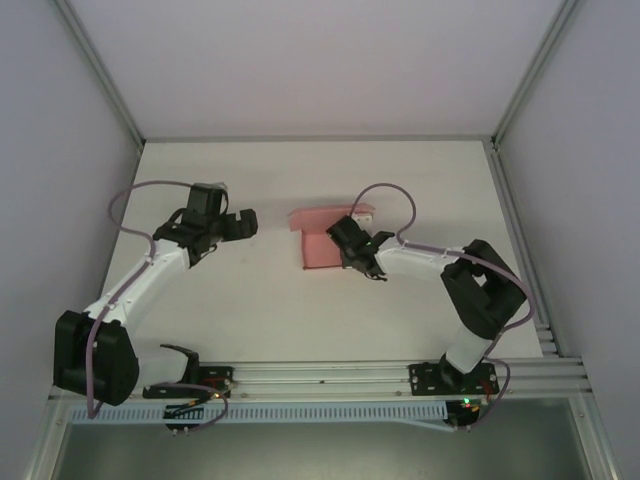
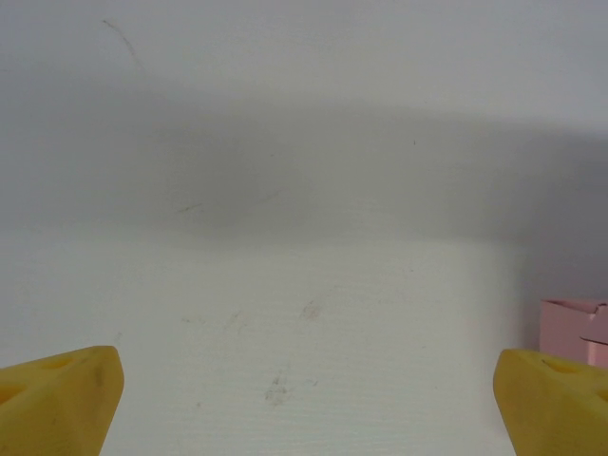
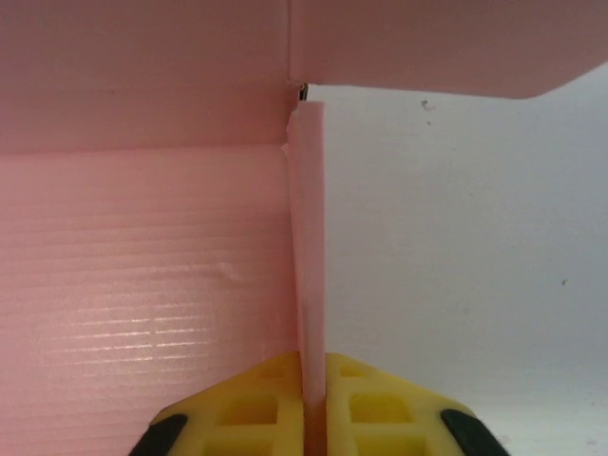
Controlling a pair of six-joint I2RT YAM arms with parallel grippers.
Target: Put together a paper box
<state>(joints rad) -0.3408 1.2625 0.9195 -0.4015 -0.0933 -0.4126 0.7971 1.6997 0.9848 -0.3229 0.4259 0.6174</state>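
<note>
The pink paper box (image 1: 318, 244) lies partly folded near the table's middle, its base flat and a back wall raised. My right gripper (image 1: 352, 247) is shut on the box's right side wall; in the right wrist view that thin upright wall (image 3: 308, 256) runs straight into the closed yellow fingers (image 3: 256, 408). The flat pink base (image 3: 142, 275) spreads to the left of it. My left gripper (image 1: 238, 224) hangs open over bare table to the left of the box, with a yellow fingertip (image 2: 59, 399) at each lower corner of its view. A pink corner of the box (image 2: 575, 326) peeks in at that view's right edge.
White table (image 1: 250, 300) bordered by aluminium frame posts and grey walls. A rail (image 1: 320, 375) with both arm bases runs along the near edge. Free table surface lies left, front and right of the box.
</note>
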